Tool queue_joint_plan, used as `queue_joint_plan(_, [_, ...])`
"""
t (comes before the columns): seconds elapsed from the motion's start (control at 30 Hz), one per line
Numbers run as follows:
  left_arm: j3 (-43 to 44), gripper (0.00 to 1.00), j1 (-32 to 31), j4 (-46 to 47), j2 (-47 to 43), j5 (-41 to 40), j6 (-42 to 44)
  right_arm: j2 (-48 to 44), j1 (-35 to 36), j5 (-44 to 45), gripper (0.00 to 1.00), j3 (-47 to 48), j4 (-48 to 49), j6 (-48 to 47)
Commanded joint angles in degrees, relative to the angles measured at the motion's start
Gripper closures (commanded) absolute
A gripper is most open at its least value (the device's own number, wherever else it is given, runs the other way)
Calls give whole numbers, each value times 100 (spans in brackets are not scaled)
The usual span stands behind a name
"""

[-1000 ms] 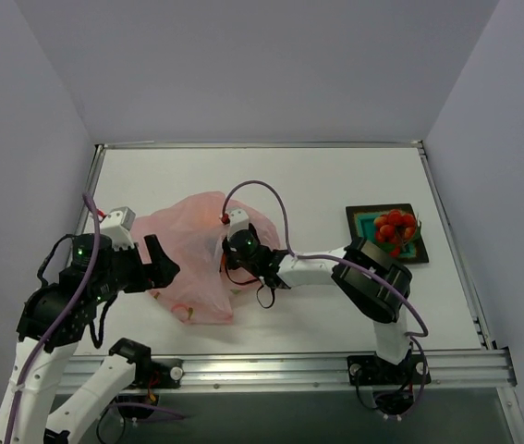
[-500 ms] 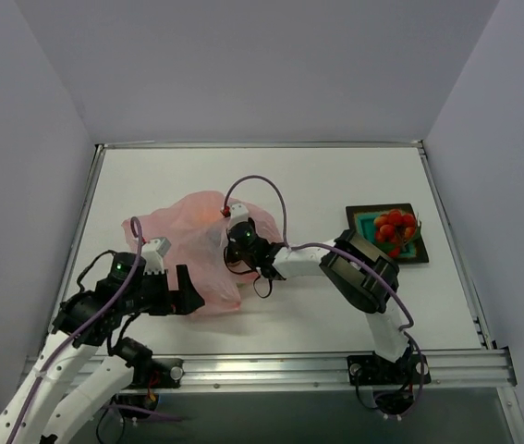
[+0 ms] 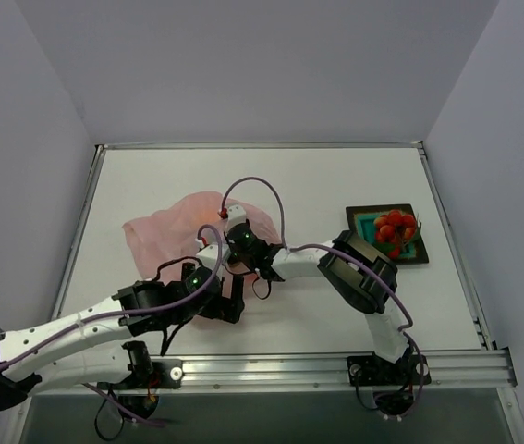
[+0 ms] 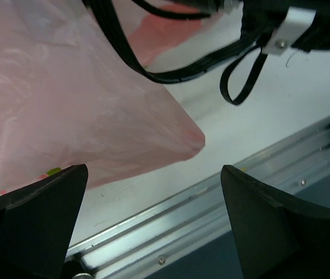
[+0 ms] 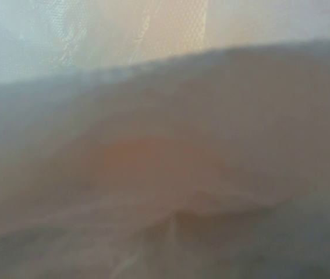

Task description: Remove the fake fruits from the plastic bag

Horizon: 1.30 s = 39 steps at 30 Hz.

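The pink plastic bag (image 3: 162,231) lies crumpled left of the table's middle. Its near corner shows in the left wrist view (image 4: 66,110), with a small yellow-green spot (image 4: 53,171) at its lower edge. My left gripper (image 3: 229,303) is open and empty, held up over the bag's near right corner; in its own view (image 4: 153,232) the fingers (image 4: 31,221) stand wide apart over the table edge. My right gripper (image 3: 226,254) reaches into the bag's right side, its fingers hidden. The right wrist view shows only blurred plastic and a faint orange patch (image 5: 141,157). The bunch of red tomatoes (image 3: 396,227) lies on the teal tray.
The black-rimmed teal tray (image 3: 416,250) sits at the right of the table. The right arm's black cable loops (image 4: 240,75) hang just beyond the bag's corner. The metal rail (image 4: 211,203) of the table's near edge runs nearer than the left gripper.
My left arm has swung from the bag's left side along its near edge to its near right corner. The bag's near part has flattened. The right gripper has stayed in the bag.
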Motion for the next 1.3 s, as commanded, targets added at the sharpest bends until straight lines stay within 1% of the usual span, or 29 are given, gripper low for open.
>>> queue_joint_plan(0.0, [421, 2, -315, 239, -209, -1586, -531, -113, 29, 30, 65, 163, 224, 1])
queue_joint_plan(0.1, [219, 1, -894, 282, -200, -2265, -997, -157, 30, -5, 73, 119, 312, 63])
queue_joint_plan(0.13, [36, 0, -1009, 587, -183, -2537, -1085, -165, 38, -5, 78, 110, 321, 80])
queue_joint_plan(0.2, [-202, 0, -1151, 1027, -156, -2583, -1095, -174, 47, -23, 80, 101, 322, 98])
queue_joint_plan(0.23, [-316, 6, -1151, 1473, -130, -2575, -1086, -183, 47, -23, 80, 92, 322, 107])
queue_joint_plan(0.3, [-554, 14, -1151, 1688, -77, -2653, -1147, -253, 65, -14, 81, 48, 321, 107])
queue_joint_plan(0.33, [-598, 18, -1160, 1758, -86, -2836, -1174, -288, 73, -14, 81, -4, 321, 98])
queue_joint_plan(0.37, [-642, 20, -1160, 1750, -94, -2978, -1165, -358, 65, -5, 81, -48, 322, 107])
queue_joint_plan(0.43, [-590, 30, -1160, 1523, -138, -3206, -1069, -429, 73, -14, 81, -145, 339, 115])
queue_joint_plan(0.47, [-555, 32, -1151, 1452, -147, -3408, -1034, -507, 65, -40, 81, -171, 348, 124])
queue_joint_plan(0.53, [-432, 31, -1160, 1207, -112, -3550, -963, -552, 73, -136, 81, -224, 357, 142])
queue_joint_plan(0.57, [-379, 28, -1160, 1101, 18, -3602, -972, -587, 73, -163, 81, -224, 365, 177])
queue_joint_plan(0.6, [-257, 20, -1151, 908, 107, -3655, -998, -596, 82, -181, 81, -233, 383, 186])
queue_joint_plan(0.63, [-212, 17, -1160, 863, 299, -3673, -1042, -596, 82, -225, 81, -233, 383, 195])
queue_joint_plan(0.7, [-159, 15, -1151, 819, 476, -3708, -1112, -587, 100, -234, 81, -233, 383, 203])
queue_joint_plan(0.73, [-159, 15, -1160, 819, 625, -3752, -1121, -587, 109, -242, 81, -224, 383, 203])
queue_joint_plan(0.87, [-195, 22, -1125, 1064, 907, -3867, -911, -622, 117, -330, 82, -233, 366, 212])
queue_joint_plan(0.9, [-168, 26, -1133, 1047, 951, -3858, -858, -622, 117, -330, 81, -233, 365, 212])
queue_joint_plan(0.93, [-98, 33, -1133, 995, 1038, -3919, -831, -622, 117, -330, 81, -233, 357, 221])
queue_joint_plan(0.97, [-72, 42, -1133, 899, 1074, -3972, -840, -631, 117, -330, 81, -242, 374, 221])
queue_joint_plan(1.03, [-45, 51, -1124, 679, 1066, -4147, -849, -640, 126, -348, 81, -251, 392, 221])
queue_joint_plan(1.07, [-54, 62, -1133, 634, 1040, -4200, -840, -649, 117, -365, 81, -259, 409, 221])
queue_joint_plan(1.13, [-97, 74, -1116, 468, 978, -4436, -840, -701, 126, -401, 82, -312, 444, 247])
queue_joint_plan(1.17, [-133, 86, -1020, 397, 960, -4473, -840, -728, 117, -401, 81, -338, 479, 256])
queue_joint_plan(1.2, [-150, 94, -915, 266, 925, -4499, -779, -754, 117, -401, 82, -356, 480, 256])
queue_joint_plan(1.23, [-159, 97, -800, 230, 794, -4508, -718, -807, 117, -401, 82, -391, 480, 256])
queue_joint_plan(1.27, [-194, 98, -686, 238, 689, -4482, -630, -851, 135, -401, 82, -426, 480, 256])
